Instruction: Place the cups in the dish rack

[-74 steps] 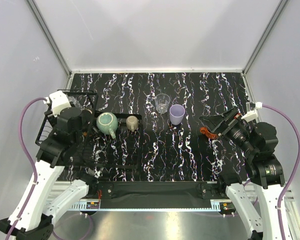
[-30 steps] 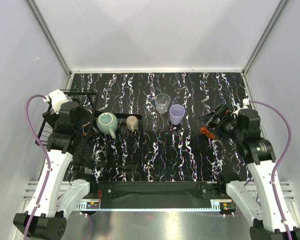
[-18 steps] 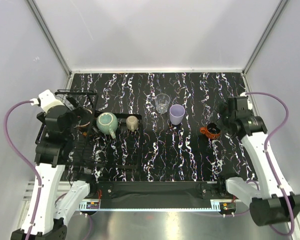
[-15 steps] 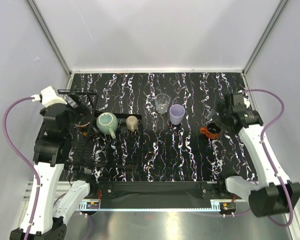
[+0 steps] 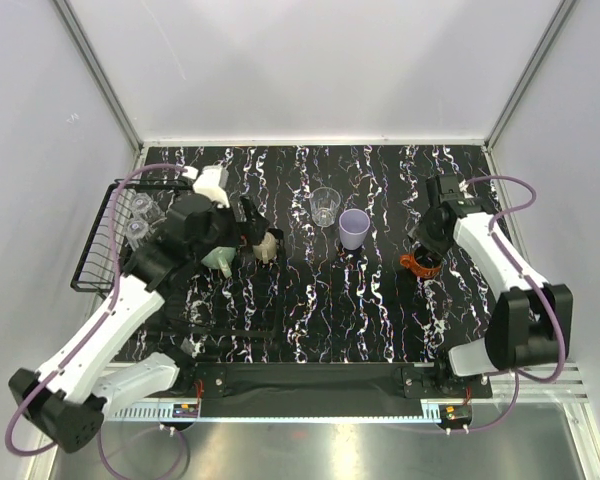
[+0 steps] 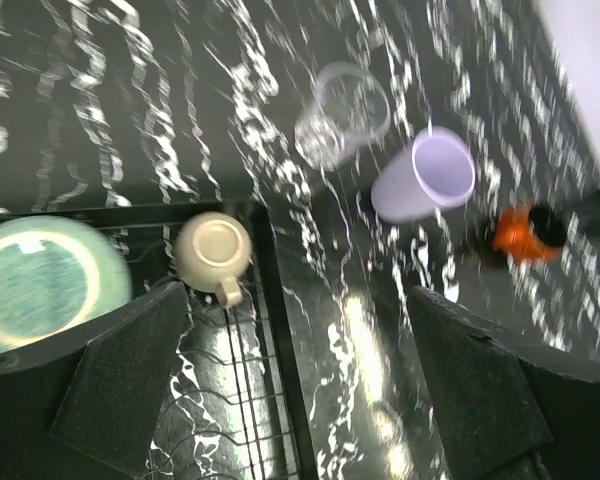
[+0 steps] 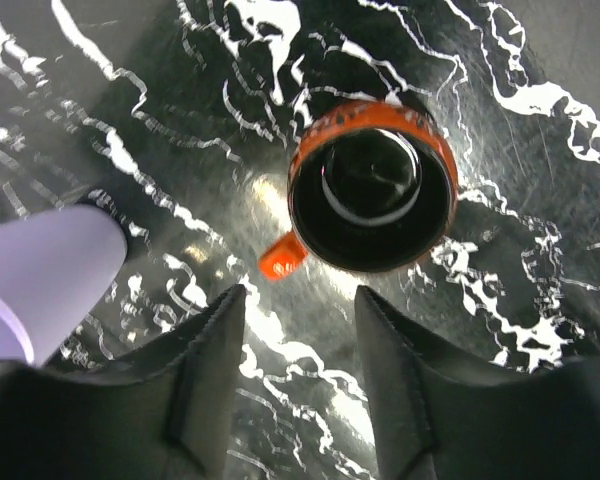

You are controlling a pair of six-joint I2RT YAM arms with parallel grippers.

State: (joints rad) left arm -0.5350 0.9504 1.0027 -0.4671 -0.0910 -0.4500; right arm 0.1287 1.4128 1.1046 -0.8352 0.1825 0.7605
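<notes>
Left hand [image 6: 296,320] spread wide and empty over the dish rack [image 5: 77,286] tray, where teal mug [image 6: 40,285] and beige mug [image 6: 212,250] sit upside down. Right hand [image 7: 300,310] part-spread, pinching nothing, just above orange-rimmed cup [image 7: 370,200] on the table [image 5: 380,305]. Lavender cup [image 5: 354,228], then clear glass [image 5: 325,205], stand farther back, mid-table.

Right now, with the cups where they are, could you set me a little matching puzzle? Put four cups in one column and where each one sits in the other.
Things:
1. lavender cup
2. beige mug
3. orange-rimmed mug
4. clear glass on the table

Places:
A. in the dish rack, beside the teal mug
B. on the table, just ahead of the right gripper
C. on the table, between the clear glass and the orange-rimmed mug
D. behind the lavender cup, a little to its left

Pairs: 1-C, 2-A, 3-B, 4-D
</notes>
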